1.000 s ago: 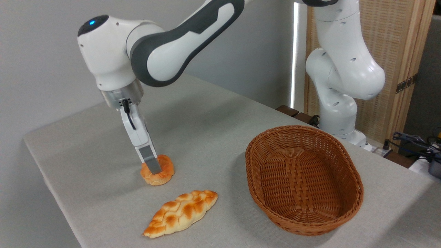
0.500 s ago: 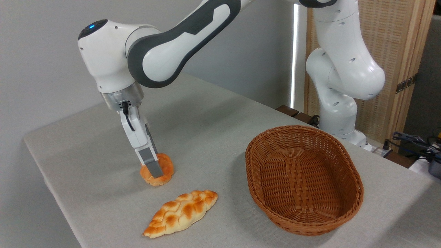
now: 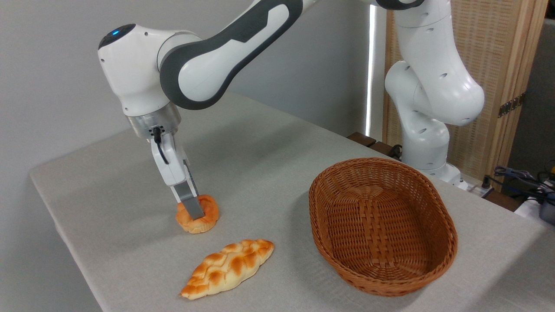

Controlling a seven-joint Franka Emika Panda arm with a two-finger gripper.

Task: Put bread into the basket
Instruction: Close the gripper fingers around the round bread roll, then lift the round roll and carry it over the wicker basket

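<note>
Bread (image 3: pixel 200 219) sits on the grey surface (image 3: pixel 260 164), left of centre, well apart from the empty basket (image 3: pixel 381 225). Hand (image 3: pixel 196 211) straddles it from above; whether it grips yet, cannot tell — far finger hidden. Braided loaf (image 3: pixel 227 268) lies nearer camera, clear of the approach. Grey wall, woven wooden screen (image 3: pixel 498 86), cables (image 3: pixel 520 177) at right.

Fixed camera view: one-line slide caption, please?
Gripper down on round bun; braided loaf and wicker basket nearby.
</note>
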